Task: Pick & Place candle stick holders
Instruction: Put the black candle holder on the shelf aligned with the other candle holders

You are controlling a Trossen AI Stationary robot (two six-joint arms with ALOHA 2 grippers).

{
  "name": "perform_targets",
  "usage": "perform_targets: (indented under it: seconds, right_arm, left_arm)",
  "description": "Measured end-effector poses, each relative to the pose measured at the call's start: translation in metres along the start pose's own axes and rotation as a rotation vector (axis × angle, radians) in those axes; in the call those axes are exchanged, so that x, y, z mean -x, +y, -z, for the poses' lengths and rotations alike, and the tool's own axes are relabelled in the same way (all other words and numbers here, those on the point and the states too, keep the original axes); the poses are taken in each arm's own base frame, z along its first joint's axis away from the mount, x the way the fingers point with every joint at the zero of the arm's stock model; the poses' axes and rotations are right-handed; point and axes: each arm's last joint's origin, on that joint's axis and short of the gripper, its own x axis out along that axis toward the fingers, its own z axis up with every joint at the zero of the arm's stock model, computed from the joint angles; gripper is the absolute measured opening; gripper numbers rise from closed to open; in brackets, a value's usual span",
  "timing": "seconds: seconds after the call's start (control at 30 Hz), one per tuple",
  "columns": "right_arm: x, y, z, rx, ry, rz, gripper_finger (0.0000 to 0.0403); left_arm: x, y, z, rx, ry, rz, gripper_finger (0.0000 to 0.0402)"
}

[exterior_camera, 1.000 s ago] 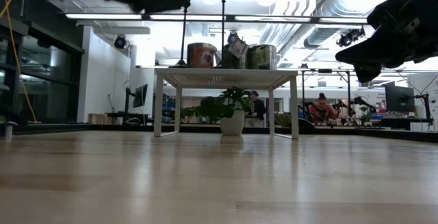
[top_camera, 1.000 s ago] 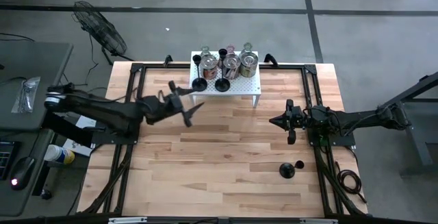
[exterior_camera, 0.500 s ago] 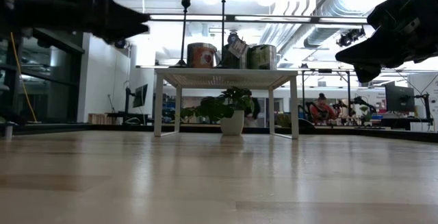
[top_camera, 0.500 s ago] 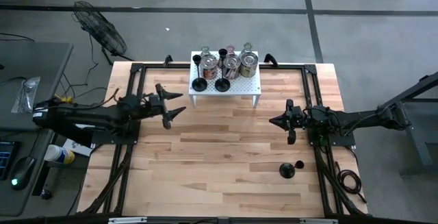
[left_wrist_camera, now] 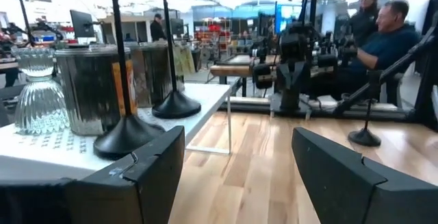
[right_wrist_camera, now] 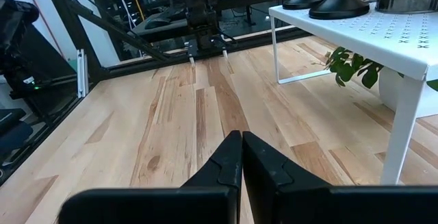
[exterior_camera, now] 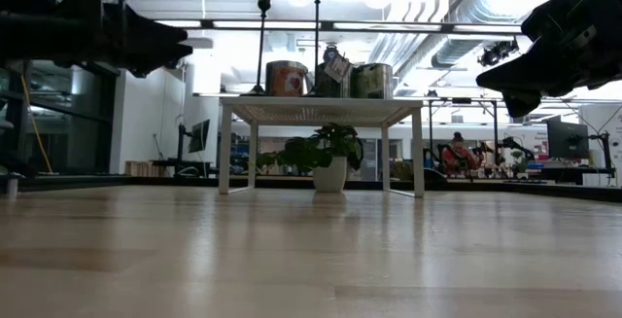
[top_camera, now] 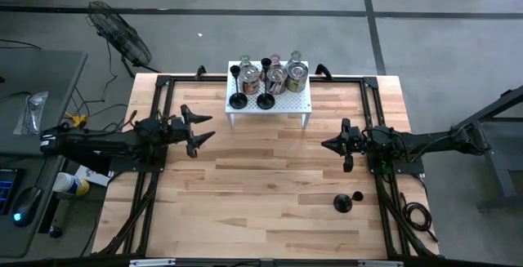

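Note:
Two black candle stick holders point(top_camera: 238, 100) point(top_camera: 265, 100) stand on their round bases on the white perforated rack point(top_camera: 294, 102) at the table's far side. Squat silvery holders point(top_camera: 276, 77) and a clear-glass one point(left_wrist_camera: 37, 90) stand behind them. A third black holder point(top_camera: 343, 202) stands upright on the table near the right edge. My left gripper point(top_camera: 197, 128) hovers open and empty to the left of the rack. My right gripper point(top_camera: 330, 144) hangs shut and empty at mid-right.
The rack stands on thin white legs point(right_wrist_camera: 404, 135) with room beneath it. Black frame rails point(top_camera: 155, 112) run along the table's left, far and right sides. Bare wood point(top_camera: 261, 193) fills the middle and near part. People sit in the room beyond the table point(left_wrist_camera: 383, 39).
My left gripper has drawn back from beside the rack toward the table's left edge and come down lower, rolling its wrist as it went. It has stayed open and empty. The holders on the rack and the one on the table have not moved.

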Motion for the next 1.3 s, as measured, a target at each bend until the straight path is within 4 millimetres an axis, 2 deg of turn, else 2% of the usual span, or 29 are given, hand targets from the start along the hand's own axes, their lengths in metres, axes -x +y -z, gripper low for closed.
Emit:
perform_targets:
  seconds: [0.3,1.03,1.3]
  right_arm:
    - [0.000,0.000,0.000,0.000,0.000,0.000,0.0004]
    - [0.000,0.000,0.000,0.000,0.001,0.000,0.0004]
    - [0.000,0.000,0.000,0.000,0.000,0.000,0.0004]
  left_arm:
    - [0.006,0.000,0.002,0.018,-0.008,0.022,0.0264]
    - [0.031,0.002,0.015,0.053,0.129,0.061,0.0264]
    - [0.032,0.001,0.016,0.059,0.133,0.111,0.0264]
